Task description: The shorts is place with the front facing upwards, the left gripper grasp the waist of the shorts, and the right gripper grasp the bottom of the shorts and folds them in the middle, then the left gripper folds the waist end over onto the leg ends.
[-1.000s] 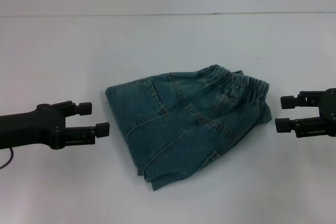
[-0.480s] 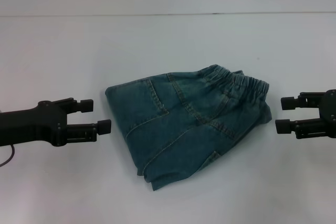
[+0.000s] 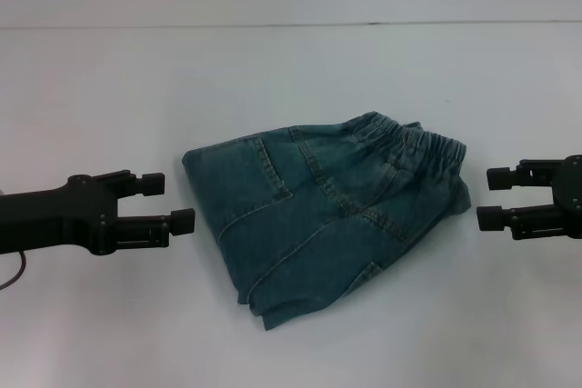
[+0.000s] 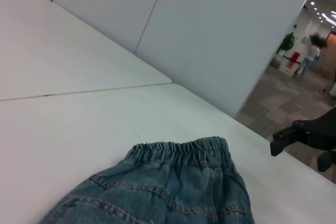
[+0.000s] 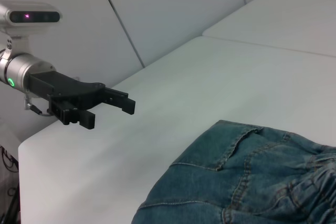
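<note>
The denim shorts (image 3: 327, 211) lie folded into a compact bundle mid-table, the elastic waist (image 3: 414, 138) toward the right and back, the leg ends at the front left. My left gripper (image 3: 173, 202) hovers just left of the bundle, open and holding nothing. Open as well, my right gripper (image 3: 486, 197) hangs just right of the waist end, apart from the cloth. The left wrist view shows the waistband (image 4: 181, 148) and the right gripper (image 4: 302, 135) beyond it. In the right wrist view the shorts (image 5: 247, 187) fill the foreground, with the left gripper (image 5: 113, 103) past them.
The white table (image 3: 291, 70) stretches bare around the shorts, with a seam line across its back. A white wall stands behind it. A hallway with people far off shows in the left wrist view.
The left gripper crept slightly rightward toward the shorts, then held. The right gripper and the shorts stayed in place.
</note>
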